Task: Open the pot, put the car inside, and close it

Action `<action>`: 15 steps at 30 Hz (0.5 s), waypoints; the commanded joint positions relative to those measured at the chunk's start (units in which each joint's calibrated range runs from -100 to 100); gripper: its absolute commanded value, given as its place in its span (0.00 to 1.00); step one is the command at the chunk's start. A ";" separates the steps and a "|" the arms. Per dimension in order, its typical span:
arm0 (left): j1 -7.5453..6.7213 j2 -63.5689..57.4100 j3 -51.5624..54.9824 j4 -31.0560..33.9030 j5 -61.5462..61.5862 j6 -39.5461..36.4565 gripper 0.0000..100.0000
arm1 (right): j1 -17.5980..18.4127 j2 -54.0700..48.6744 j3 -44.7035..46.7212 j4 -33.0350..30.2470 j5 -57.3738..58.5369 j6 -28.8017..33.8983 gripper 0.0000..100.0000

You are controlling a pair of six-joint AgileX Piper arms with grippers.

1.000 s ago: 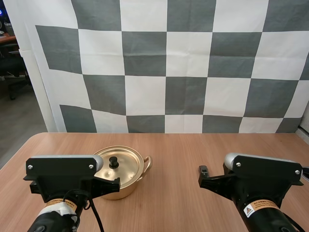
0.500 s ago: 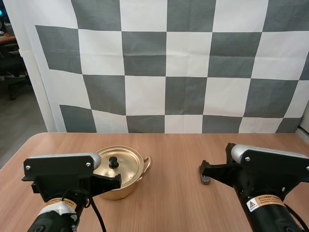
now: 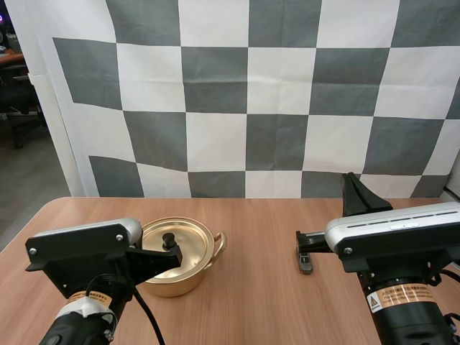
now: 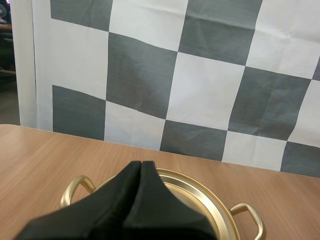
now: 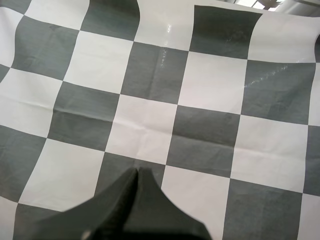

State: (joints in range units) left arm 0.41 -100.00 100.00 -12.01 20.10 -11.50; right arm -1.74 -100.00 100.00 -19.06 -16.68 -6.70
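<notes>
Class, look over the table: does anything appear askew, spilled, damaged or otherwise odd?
Nothing stands out. The gold pot sits upright on the table, its lid seated level. A small dark object, probably the car, lies on the wood to the pot's right, well apart from it. Nothing is spilled.

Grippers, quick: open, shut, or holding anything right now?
Left gripper: closed, holding nothing, fingers together by the pot.
Right gripper: closed, holding nothing.
</notes>
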 commanded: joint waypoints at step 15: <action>-0.01 0.00 0.00 17.68 -17.33 11.28 0.00 | 0.01 0.00 0.00 2.83 0.23 -2.34 0.00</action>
State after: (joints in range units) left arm 0.41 -100.00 100.00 -8.46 11.03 -8.59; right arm -1.74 -100.00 100.00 -16.24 -16.46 -7.66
